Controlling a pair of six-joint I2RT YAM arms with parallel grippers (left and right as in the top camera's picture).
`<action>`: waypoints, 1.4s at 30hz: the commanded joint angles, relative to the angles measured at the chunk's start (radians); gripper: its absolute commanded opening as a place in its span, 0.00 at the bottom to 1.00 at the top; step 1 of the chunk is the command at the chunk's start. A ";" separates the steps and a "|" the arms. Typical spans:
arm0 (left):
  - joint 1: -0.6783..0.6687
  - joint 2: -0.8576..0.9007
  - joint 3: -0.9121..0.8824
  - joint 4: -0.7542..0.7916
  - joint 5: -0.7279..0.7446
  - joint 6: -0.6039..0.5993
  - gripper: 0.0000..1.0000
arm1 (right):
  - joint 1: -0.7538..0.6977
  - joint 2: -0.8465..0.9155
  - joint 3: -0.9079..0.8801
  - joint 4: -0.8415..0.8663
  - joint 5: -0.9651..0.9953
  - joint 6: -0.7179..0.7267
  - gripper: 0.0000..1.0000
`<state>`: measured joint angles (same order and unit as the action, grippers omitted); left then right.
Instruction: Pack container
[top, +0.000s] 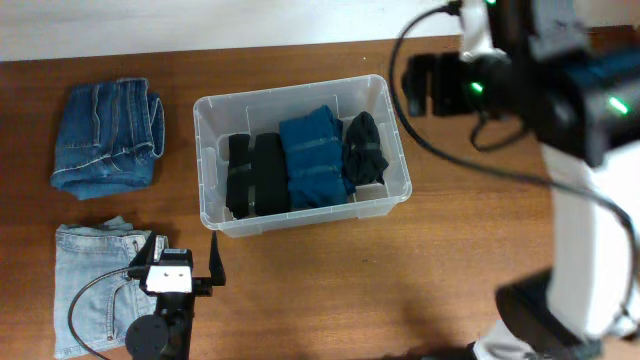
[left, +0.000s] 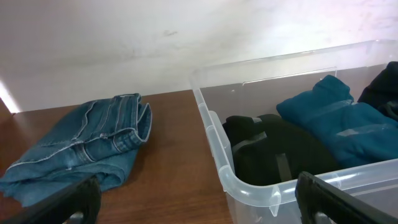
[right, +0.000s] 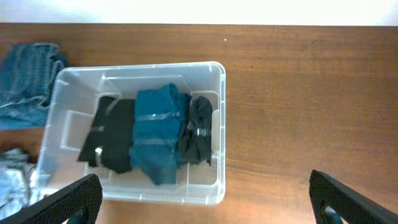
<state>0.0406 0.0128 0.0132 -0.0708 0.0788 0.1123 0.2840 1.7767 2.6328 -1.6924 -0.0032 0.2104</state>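
The clear plastic rectangular container (top: 300, 216), long axis left-to-right, lies just upper right of the spread left gripper (top: 180, 255), which looks the nearer one. The right gripper (right: 204, 186), also spread, hangs high above it.

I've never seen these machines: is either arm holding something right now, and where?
Nothing is held: the left tool and right tool both stand wide open and empty.
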 joint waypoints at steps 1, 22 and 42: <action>0.002 -0.006 -0.004 -0.002 0.011 0.010 0.99 | 0.003 -0.164 -0.148 -0.006 -0.009 0.008 0.99; 0.002 -0.006 -0.004 -0.002 0.011 0.010 0.99 | 0.003 -0.631 -0.662 -0.006 0.113 0.095 0.98; 0.002 -0.006 -0.004 -0.002 0.011 0.010 0.99 | -0.039 -0.678 -0.736 0.016 0.177 0.082 0.99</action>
<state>0.0406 0.0128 0.0132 -0.0708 0.0788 0.1123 0.2752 1.1423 1.9373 -1.6855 0.1230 0.2901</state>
